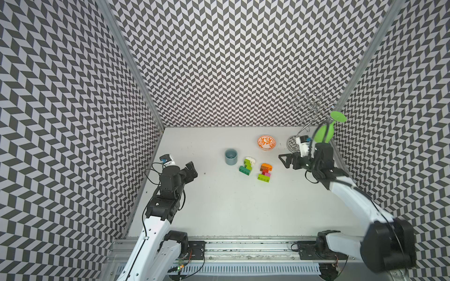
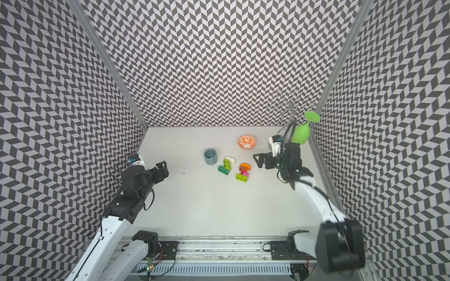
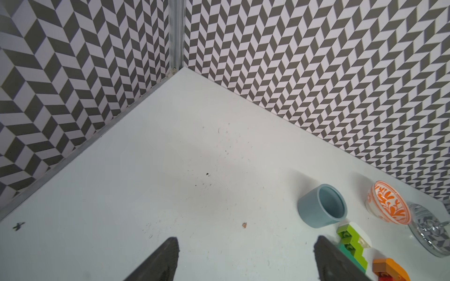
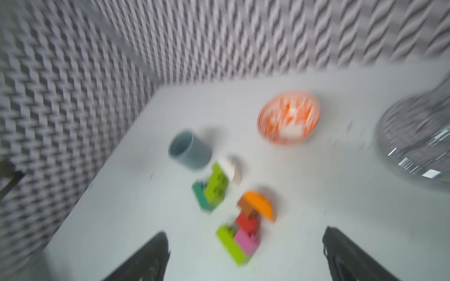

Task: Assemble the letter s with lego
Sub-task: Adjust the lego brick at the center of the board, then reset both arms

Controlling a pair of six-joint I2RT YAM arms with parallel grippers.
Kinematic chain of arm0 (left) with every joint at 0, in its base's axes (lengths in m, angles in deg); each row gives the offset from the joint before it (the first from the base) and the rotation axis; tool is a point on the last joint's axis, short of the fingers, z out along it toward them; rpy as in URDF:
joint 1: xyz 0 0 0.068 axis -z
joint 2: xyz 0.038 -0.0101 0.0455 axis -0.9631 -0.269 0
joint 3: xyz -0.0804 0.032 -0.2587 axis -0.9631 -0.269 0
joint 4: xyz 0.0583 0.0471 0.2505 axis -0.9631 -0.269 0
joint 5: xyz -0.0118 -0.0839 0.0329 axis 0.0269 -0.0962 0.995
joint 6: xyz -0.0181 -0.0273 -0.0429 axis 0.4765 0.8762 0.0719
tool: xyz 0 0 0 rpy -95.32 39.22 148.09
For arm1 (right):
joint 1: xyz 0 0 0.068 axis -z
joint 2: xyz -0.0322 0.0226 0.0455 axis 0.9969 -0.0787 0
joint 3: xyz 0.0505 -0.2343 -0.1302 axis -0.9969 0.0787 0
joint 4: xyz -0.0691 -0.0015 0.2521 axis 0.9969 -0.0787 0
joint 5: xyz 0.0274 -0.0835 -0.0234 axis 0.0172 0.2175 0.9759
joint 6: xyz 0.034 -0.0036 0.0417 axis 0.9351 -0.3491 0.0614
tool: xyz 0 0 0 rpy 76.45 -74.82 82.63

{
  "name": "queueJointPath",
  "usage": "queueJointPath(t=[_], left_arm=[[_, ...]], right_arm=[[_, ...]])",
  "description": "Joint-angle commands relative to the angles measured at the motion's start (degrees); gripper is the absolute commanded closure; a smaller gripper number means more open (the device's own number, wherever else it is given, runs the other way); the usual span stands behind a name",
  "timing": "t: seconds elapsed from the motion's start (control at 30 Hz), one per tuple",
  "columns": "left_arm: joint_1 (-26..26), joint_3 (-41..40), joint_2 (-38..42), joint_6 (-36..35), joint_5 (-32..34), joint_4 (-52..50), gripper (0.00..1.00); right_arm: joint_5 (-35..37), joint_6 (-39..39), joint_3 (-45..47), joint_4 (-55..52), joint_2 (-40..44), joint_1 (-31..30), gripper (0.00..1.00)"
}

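Zigzag walls all round, white table (image 1: 219, 206) below, and the lego (image 2: 243, 172) sits mid-table in two clumps, just apart: a green-and-white clump (image 1: 247, 166) beside the blue-grey cup (image 1: 230, 156), and an orange, red, pink and lime clump (image 1: 265, 172) nearer the right gripper (image 1: 283, 160). That gripper is spread wide, empty; the left gripper (image 1: 192, 170) likewise, well off to the side. Joining the clumps looks like the job — best to pin one, line up the studs, then press squarely.
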Motion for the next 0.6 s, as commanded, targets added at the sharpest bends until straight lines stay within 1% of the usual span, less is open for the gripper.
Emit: queueJointPath(t=[0.0, 0.07, 0.1, 0.13, 0.17, 0.2, 0.27, 0.3, 0.37, 0.4, 0.47, 0.53, 0.57], left_arm=[[3.0, -3.2, 0.5, 2.6, -1.1, 8.5, 0.12], [6.3, -5.4, 0.1, 2.4, 3.5, 13.4, 0.11], [7.7, -6.6, -0.2, 1.8, 5.7, 15.7, 0.11], [9.1, -7.7, -0.5, 1.0, 8.3, 18.3, 0.11], [10.1, -8.9, -0.7, 0.0, 10.5, 20.6, 0.11], [10.7, -9.7, -0.8, -1.0, 12.3, 22.4, 0.11], [11.3, -11.8, -0.6, -2.9, 15.1, 26.5, 0.1], [11.4, -13.3, -0.3, -3.3, 16.7, 28.7, 0.09], [11.6, -16.8, 0.7, -2.7, 20.5, 32.6, 0.07], [11.5, -18.9, 1.5, -1.6, 23.4, 34.1, 0.06], [11.6, -23.2, 3.8, -1.9, 26.1, 38.5, 0.06], [11.6, -28.1, 6.8, -3.2, 28.6, 44.1, 0.05], [11.6, -29.8, 8.1, -4.2, 29.8, 46.0, 0.05]], right_arm=[[15.4, -2.5, 15.9, 23.9, 12.1, 0.1, 0.01], [21.0, -3.2, 30.7, 43.6, 17.4, 0.2, 0.01], [23.1, -4.0, 36.6, 53.2, 18.0, 0.1, 0.01], [25.2, -5.3, 41.2, 61.0, 17.6, 0.2, 0.01], [26.9, -6.9, 42.8, 63.3, 16.4, 0.2, 0.01], [28.2, -8.4, 42.3, 61.4, 15.2, 0.2, 0.01], [31.7, -11.0, 39.5, 56.3, 10.1, 0.2, 0.01], [33.2, -11.3, 38.9, 57.3, 6.7, 0.2, 0.01], [33.2, -11.1, 39.5, 63.9, -1.2, 0.5, 0.01], [32.3, -10.9, 39.3, 69.2, -4.8, 0.5, 0.01], [28.0, -10.7, 37.3, 70.9, -8.6, 0.5, 0.01], [26.6, -11.2, 36.8, 76.3, -13.9, 0.5, 0.01], [27.5, -11.1, 37.0, 79.7, -16.8, 0.5, 0.01]])
